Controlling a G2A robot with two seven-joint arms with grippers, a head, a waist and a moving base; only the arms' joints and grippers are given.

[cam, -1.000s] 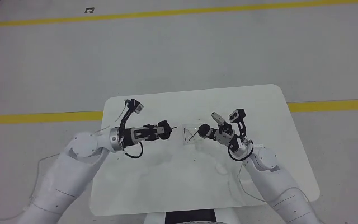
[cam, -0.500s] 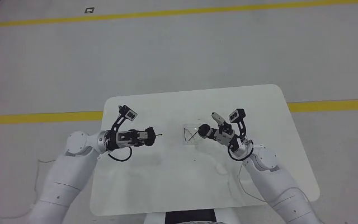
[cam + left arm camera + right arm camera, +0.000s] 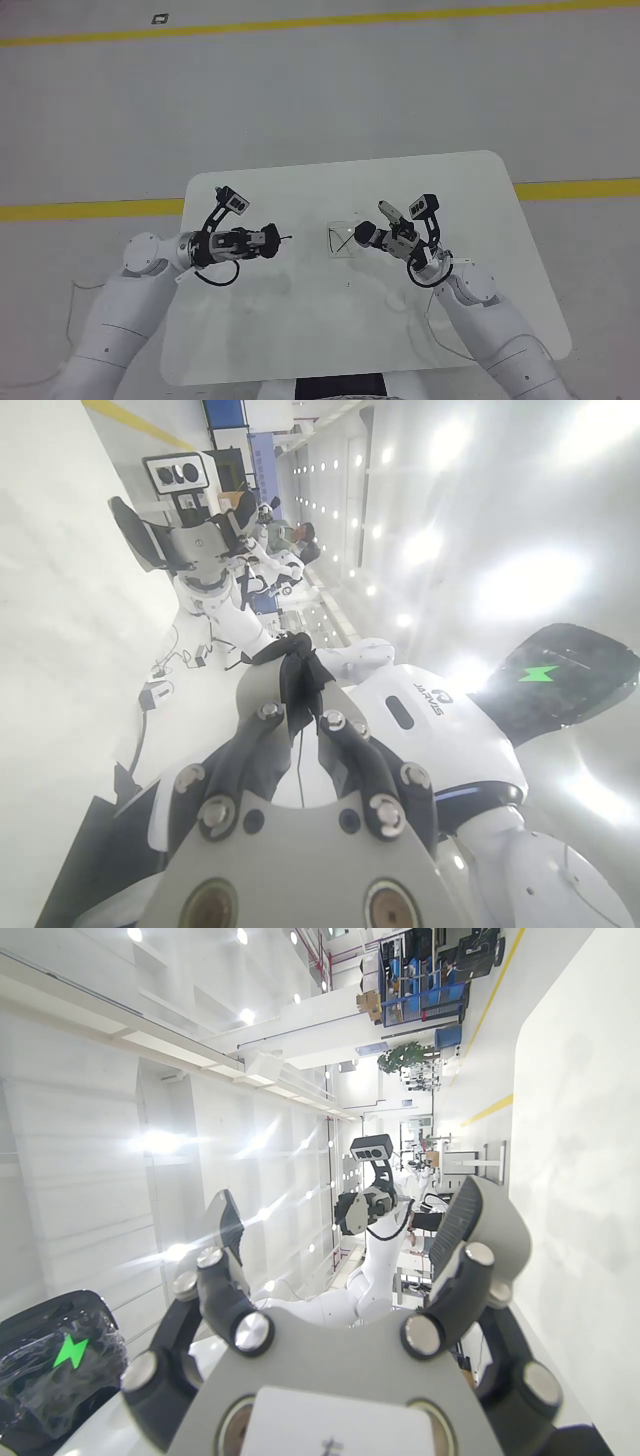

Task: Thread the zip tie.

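- Any writing on the zip tie [image 3: 302, 765] is too small to read; it is showing as a plain thin black strand.
- The left end effector [image 3: 273, 240] is pinching the zip tie. In the left wrist view its fingers [image 3: 250, 745] are pressing together at the tips. The strand is running back between them toward the palm, and a dark bunched bit is sitting at the fingertips.
- In the top view a short black tip of the zip tie is poking out of the left end effector toward the middle of the table [image 3: 460, 200].
- The left arm is lying across the left side of the table, with its forearm pointing toward the other arm.
- The right end effector [image 3: 362, 237] is spreading wide. In the right wrist view its fingers [image 3: 452, 1228] are standing far apart, and the left end effector is showing farther off in the gap between them.
- The right arm is coming in from the near right corner, with its forearm angling toward the table's middle.
- A second black strand [image 3: 338, 240], bent into a V, is lying on a faint clear square [image 3: 348, 226] near the table's middle. It is well below the right end effector's tips; they are not touching.
- The two end effectors are facing each other, well apart, with the clear square between them and nearer the right one.
- A yellow line [image 3: 100, 210] is running along the floor beyond the table.
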